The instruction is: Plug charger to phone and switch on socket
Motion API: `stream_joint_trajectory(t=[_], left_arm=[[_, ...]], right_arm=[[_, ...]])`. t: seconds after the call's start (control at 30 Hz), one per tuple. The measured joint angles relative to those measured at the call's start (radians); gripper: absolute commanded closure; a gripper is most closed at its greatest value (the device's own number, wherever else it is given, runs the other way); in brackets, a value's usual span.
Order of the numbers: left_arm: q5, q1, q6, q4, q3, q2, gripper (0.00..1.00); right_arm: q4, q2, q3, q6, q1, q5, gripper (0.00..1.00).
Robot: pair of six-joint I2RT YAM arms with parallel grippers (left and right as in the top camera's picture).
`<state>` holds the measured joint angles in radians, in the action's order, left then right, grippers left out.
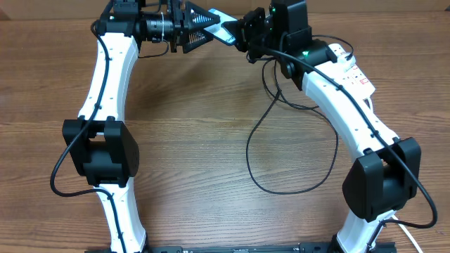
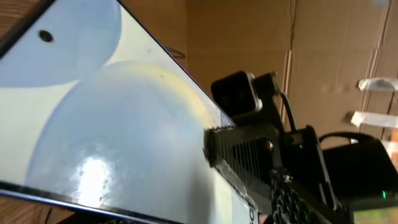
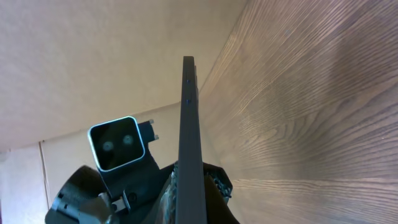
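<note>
The phone, with its light blue screen, is held off the table at the back between both grippers. My left gripper is closing on its left end. My right gripper is shut on its right end. In the left wrist view the screen fills the left half of the frame, with the right gripper's ribbed finger clamped on its edge. In the right wrist view the phone is edge-on between dark pads. The charger cable loops on the table; its connector tip is hidden. The socket lies partly under the right arm.
Wood-grain table. The black cable loop spreads across the middle right of the table. Both arms' bases stand at the front edge. Cardboard-coloured walls rise behind the table.
</note>
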<state>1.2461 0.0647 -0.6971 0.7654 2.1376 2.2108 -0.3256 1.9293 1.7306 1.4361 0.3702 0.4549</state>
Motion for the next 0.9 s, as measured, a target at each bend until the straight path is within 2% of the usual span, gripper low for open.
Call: stream_joint_trajectory(t=[0.13, 0.37, 0.57, 0.7, 0.9], left_arm=[[-0.051, 0.0, -0.081, -0.022, 0.0, 0.0, 0.55], [-0.129, 0.0, -0.307, -0.109, 0.0, 0.0, 0.58], [-0.177, 0.0, -0.453, -0.14, -0.005, 0.0, 0.75], [-0.18, 0.0, -0.541, -0.191, -0.011, 0.0, 0.93], [-0.151, -0.004, -0.643, -0.204, -0.011, 0.0, 0.96]], right_arm=[[0.024, 0.0, 0.0, 0.039, 0.008, -0.015, 0.96], [0.057, 0.0, 0.0, 0.08, 0.04, -0.037, 0.96], [0.056, -0.002, 0.0, 0.09, 0.066, -0.084, 0.96], [0.045, -0.012, 0.006, 0.107, 0.075, -0.121, 0.96], [0.029, -0.017, 0.009, 0.17, 0.08, -0.13, 0.96]])
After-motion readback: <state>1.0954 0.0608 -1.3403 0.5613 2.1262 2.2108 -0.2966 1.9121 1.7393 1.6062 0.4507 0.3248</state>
